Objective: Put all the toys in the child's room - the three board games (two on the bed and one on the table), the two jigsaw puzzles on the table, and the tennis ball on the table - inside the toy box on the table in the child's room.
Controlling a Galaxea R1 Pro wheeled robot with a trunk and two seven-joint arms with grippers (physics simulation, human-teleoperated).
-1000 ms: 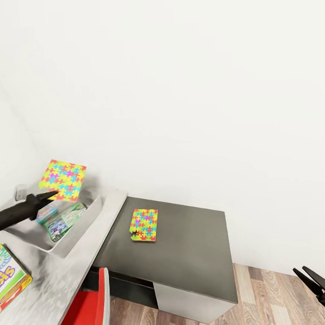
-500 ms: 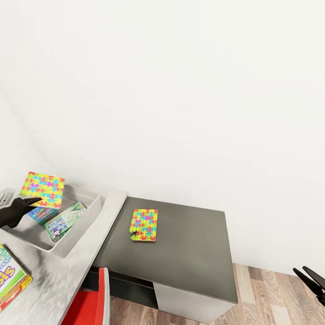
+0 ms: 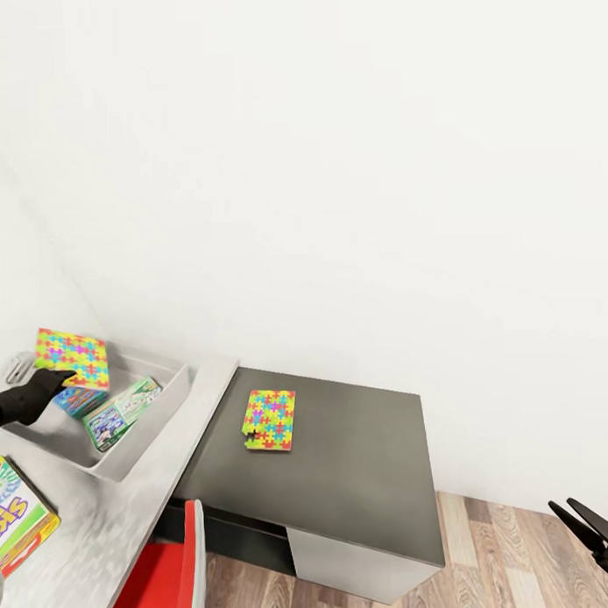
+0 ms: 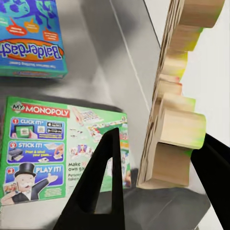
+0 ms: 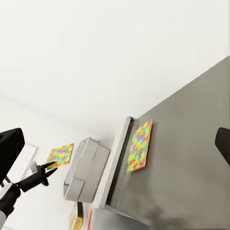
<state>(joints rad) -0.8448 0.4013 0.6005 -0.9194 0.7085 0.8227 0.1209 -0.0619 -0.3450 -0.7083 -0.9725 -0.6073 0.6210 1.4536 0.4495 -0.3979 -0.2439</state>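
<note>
My left gripper is shut on a jigsaw puzzle, holding it tilted over the far left of the toy box. In the left wrist view the puzzle's edge stands between the fingers above the box floor. Two board games lie inside the box, a blue one and a green-white one. The other jigsaw puzzle lies flat on the dark cabinet top. An orange-yellow board game rests on the pale table. My right gripper hangs open, far right. The tennis ball and bed are out of view.
A red chair stands against the table's front edge. A white wall runs close behind the table and cabinet. Wooden floor lies to the right of the cabinet, under my right gripper.
My left gripper has carried the jigsaw puzzle to the left and down, closer to the toy box. The right arm has not moved.
</note>
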